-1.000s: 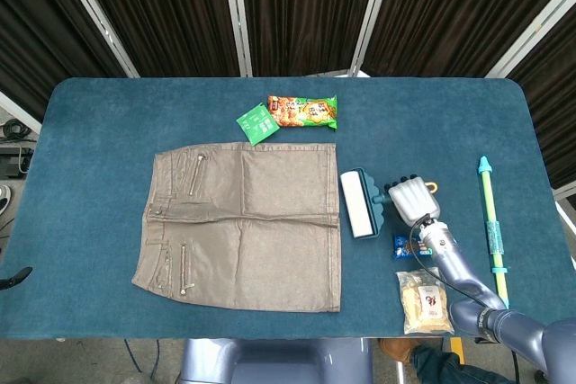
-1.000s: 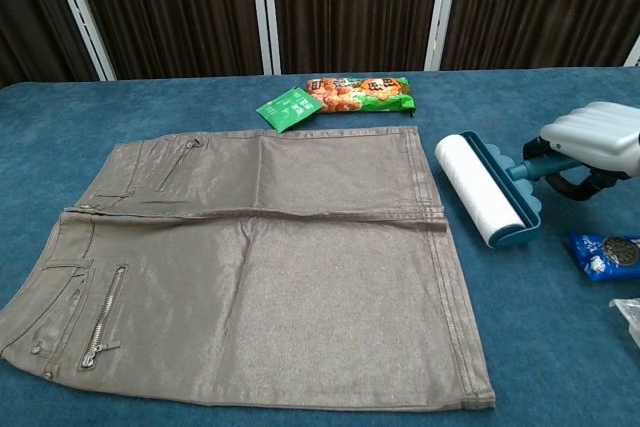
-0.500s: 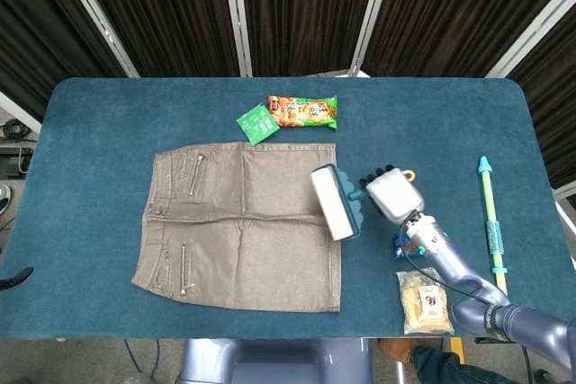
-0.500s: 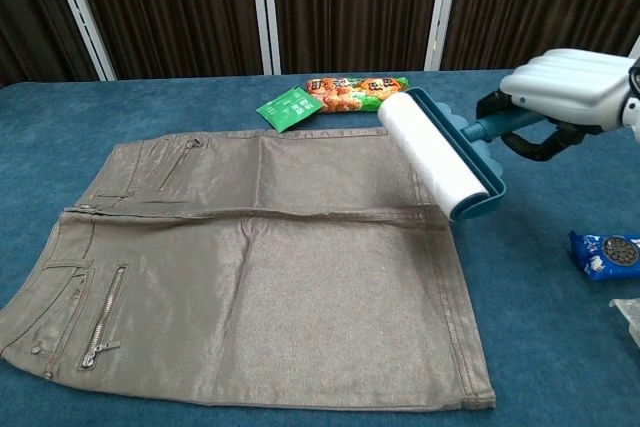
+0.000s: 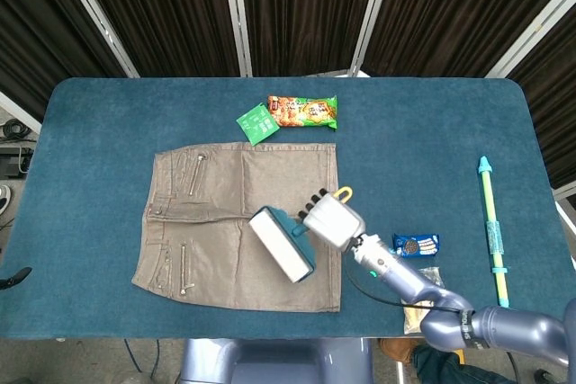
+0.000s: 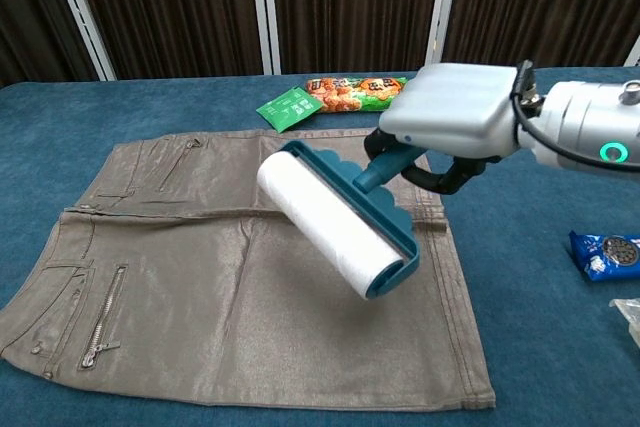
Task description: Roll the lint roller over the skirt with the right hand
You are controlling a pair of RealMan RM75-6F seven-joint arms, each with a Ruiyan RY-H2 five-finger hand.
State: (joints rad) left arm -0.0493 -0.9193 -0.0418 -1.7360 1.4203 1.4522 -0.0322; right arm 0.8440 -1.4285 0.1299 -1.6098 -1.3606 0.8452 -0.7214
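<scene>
The lint roller (image 6: 335, 219) has a fat white sticky drum in a teal frame w/ a wavy back edge & a short teal handle. It sits tilted over the right half of the skirt (image 6: 200, 277), near the middle seam; can't tell if the drum touches the cloth. The right hand (image 6: 455, 112) has its fingers wrapped round the handle, holding it tight. In the head view the same hand (image 5: 333, 219) is over the skirt's right edge. Left hand can't be seen in the chest view; just a black fingertip shows at the head view's left edge.

The skirt is shiny grey-brown, lying flat on the blue table (image 5: 90, 132), waist to the left, w/ zips near the waist.

Other stuff: a small green packet (image 5: 256, 122) & an orange-green snack bag (image 5: 304, 111) just past the skirt's far edge. A blue cookie pack (image 5: 415, 245) lies right of the skirt, near the arm, w/ a clear snack bag (image 5: 435, 274) next to it, partly hidden by the arm. A long yellow-green stick (image 5: 490, 227) lies well off to the right. Nothing sits on the skirt itself.
</scene>
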